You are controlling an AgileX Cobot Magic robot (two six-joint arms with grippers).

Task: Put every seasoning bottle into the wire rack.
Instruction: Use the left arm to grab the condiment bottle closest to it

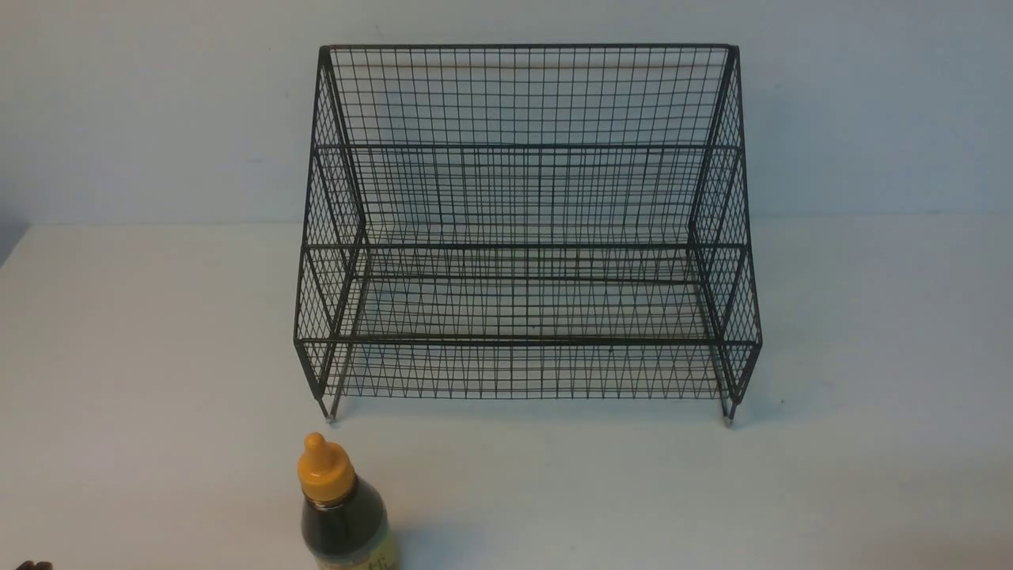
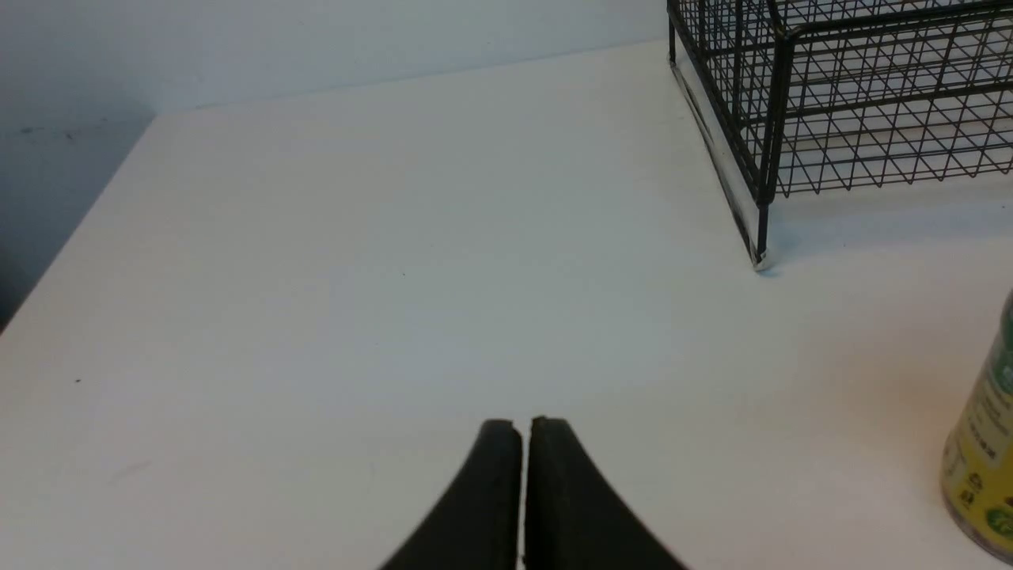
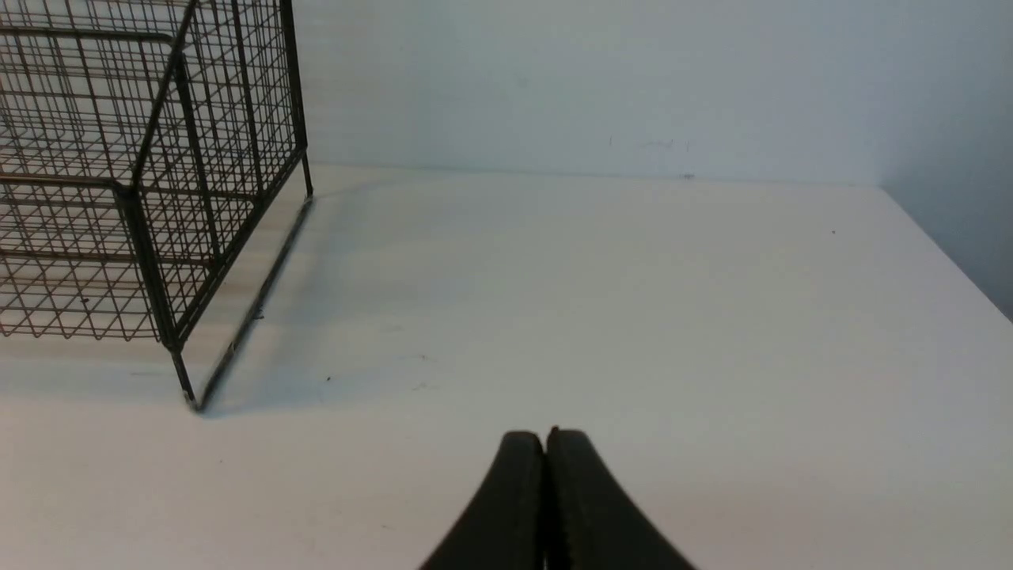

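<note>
A large black wire-mesh rack with stepped tiers, a tall back and slanted sides stands upright on short feet upon a pale, smooth counter, toward its far side and near the middle from left to right. Beyond it rises a plain, pale wall. A small bottle of dark liquid with an orange-yellow pointed nozzle cap and a yellow printed label stands on the counter, outside the rack, on the near side of the rack's left front foot and apart from it. The lower part of the bottle is cut off in the front view; the left wrist view shows its base on the counter. The dark left tool has its two fingertips together, with only a thin line between them, and grips nothing. The dark right tool likewise has its fingertips together and grips nothing. Both tools are apart from the bottle and the rack. Soft bluish shadows lie on the counter beside the rack's feet.
</note>
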